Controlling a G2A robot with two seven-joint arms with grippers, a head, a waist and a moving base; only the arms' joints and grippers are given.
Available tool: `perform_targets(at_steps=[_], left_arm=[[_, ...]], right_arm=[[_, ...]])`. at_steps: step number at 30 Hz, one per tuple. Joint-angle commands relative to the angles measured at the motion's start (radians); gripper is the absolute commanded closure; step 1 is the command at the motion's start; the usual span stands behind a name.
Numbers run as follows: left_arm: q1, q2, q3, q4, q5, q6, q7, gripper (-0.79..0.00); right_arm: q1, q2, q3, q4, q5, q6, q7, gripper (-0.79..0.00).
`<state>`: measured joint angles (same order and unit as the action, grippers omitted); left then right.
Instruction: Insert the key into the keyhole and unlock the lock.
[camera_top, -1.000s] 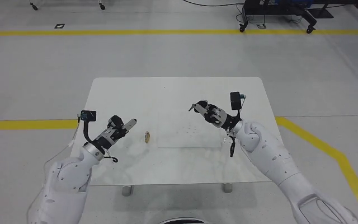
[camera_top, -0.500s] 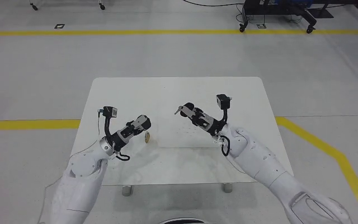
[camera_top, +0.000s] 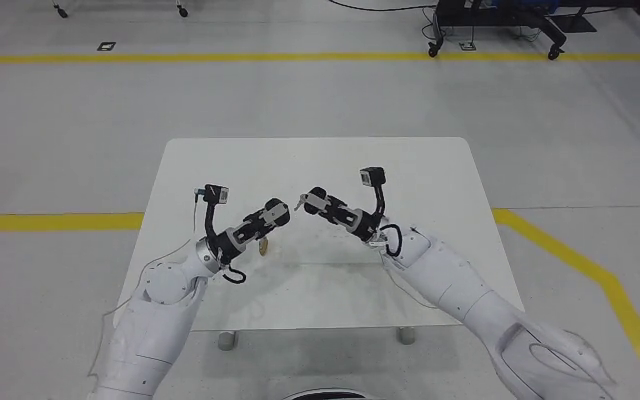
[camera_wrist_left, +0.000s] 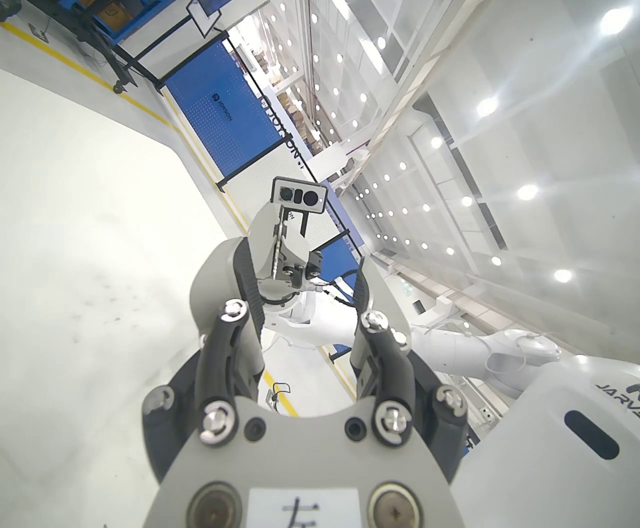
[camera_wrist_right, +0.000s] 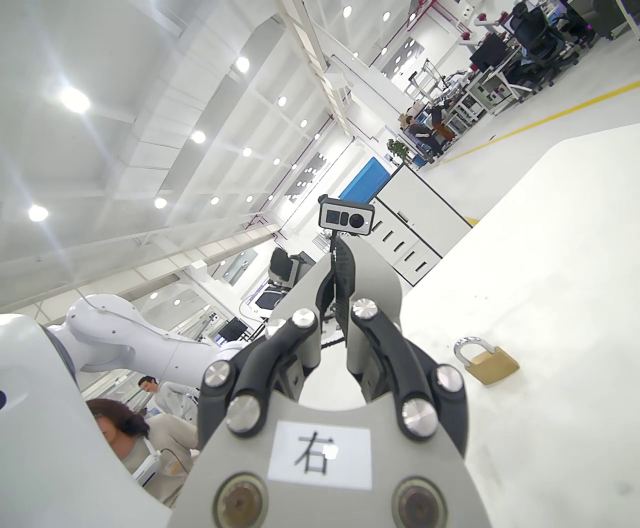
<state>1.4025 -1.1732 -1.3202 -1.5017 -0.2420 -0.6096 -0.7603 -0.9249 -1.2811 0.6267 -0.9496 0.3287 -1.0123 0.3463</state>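
Note:
A brass padlock (camera_top: 263, 244) with a silver shackle stands upright on the white table (camera_top: 420, 170); it also shows in the right wrist view (camera_wrist_right: 492, 365). My right gripper (camera_top: 307, 196) hangs above the table's middle, shut on a thin metal key (camera_top: 299, 200) that sticks out of its tips. The left wrist view shows that key (camera_wrist_left: 278, 240) edge-on. My left gripper (camera_top: 283, 209) is open and faces the right one almost tip to tip, just above and behind the padlock. In its own view the left gripper (camera_wrist_left: 295, 280) frames the right gripper's tips. The right gripper (camera_wrist_right: 337, 260) has its fingers pressed together.
Faint dark specks mark the table's middle (camera_top: 340, 232). Free table surface lies to the far side and the right of the grippers. The table's near edge (camera_top: 320, 325) runs under both forearms.
Both arms have swung inward from the table's sides to its middle. The grippers stood far apart and now nearly meet above the padlock, which has stayed in place.

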Motion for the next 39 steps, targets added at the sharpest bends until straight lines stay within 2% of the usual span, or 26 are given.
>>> perform_targets(at_steps=[1, 8, 9, 12, 15, 29, 31, 32, 39], left_arm=[[0.004, 0.000, 0.006, -0.003, 0.017, 0.001, 0.014, -0.360], [0.005, 0.000, 0.028, -0.015, 0.076, -0.006, 0.043, -0.268], [0.006, 0.000, 0.030, -0.015, 0.077, -0.005, 0.046, -0.234], [0.007, 0.001, 0.031, -0.017, 0.085, -0.003, 0.055, -0.062], [0.008, 0.002, 0.029, -0.019, 0.085, 0.001, 0.062, 0.000], [0.014, 0.008, 0.017, -0.028, 0.093, 0.014, 0.105, 0.000], [0.016, 0.008, 0.017, -0.029, 0.092, 0.012, 0.108, -0.256], [0.016, 0.009, 0.018, -0.030, 0.094, 0.010, 0.107, -0.286], [0.019, 0.010, 0.021, -0.033, 0.104, -0.001, 0.120, -0.320]], right_arm=[[0.001, -0.009, 0.006, 0.013, 0.009, 0.000, 0.018, 0.000], [-0.003, -0.038, 0.035, 0.046, 0.025, 0.000, 0.067, 0.000], [-0.004, -0.042, 0.039, 0.049, 0.025, 0.000, 0.073, 0.000], [-0.005, -0.053, 0.051, 0.058, 0.023, 0.000, 0.089, 0.000], [-0.008, -0.063, 0.065, 0.066, 0.020, 0.000, 0.103, 0.000], [-0.040, -0.087, 0.156, 0.053, 0.008, 0.000, 0.181, 0.000], [-0.046, -0.089, 0.170, 0.049, 0.004, 0.000, 0.189, 0.000], [-0.049, -0.091, 0.177, 0.046, 0.003, 0.000, 0.194, 0.000], [-0.068, -0.100, 0.212, 0.032, -0.001, 0.000, 0.236, 0.000]])
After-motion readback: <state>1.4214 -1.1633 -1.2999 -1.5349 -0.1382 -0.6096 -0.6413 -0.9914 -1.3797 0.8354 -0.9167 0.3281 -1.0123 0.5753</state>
